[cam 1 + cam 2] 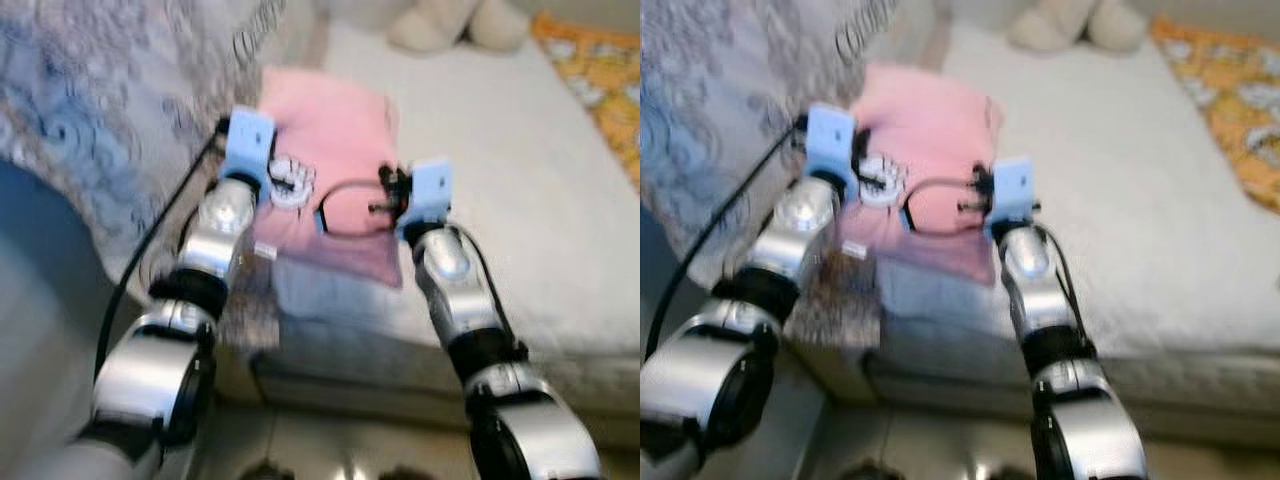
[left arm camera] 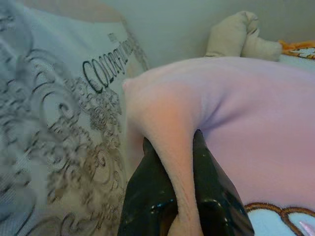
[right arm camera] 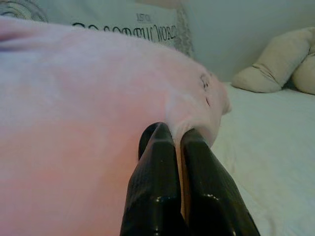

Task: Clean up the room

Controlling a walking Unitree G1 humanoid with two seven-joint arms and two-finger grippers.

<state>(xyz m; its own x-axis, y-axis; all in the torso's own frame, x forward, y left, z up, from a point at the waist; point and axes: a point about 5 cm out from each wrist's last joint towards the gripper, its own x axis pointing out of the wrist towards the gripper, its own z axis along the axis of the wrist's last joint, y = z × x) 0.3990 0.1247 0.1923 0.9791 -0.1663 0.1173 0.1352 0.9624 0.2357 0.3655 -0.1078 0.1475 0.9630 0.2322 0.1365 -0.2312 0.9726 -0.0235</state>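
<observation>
A pink pillow (image 1: 330,150) with a white and blue picture on it is held over the near left part of the pale sofa seat (image 1: 500,160). My left gripper (image 2: 173,147) is shut on a pinched fold at the pink pillow's (image 2: 236,118) left edge. My right gripper (image 3: 173,132) is shut on a fold of the pink pillow (image 3: 74,118) at its right edge. In the eye views both silver arms reach forward, the left wrist (image 1: 248,145) and the right wrist (image 1: 428,195) on either side of the pillow.
A grey patterned cushion (image 1: 110,100) with dark lettering leans on the left, right beside the pillow. A beige plush toy (image 1: 455,22) lies at the back of the sofa. An orange patterned cloth (image 1: 600,70) covers the far right. The sofa's front edge (image 1: 400,370) is below my arms.
</observation>
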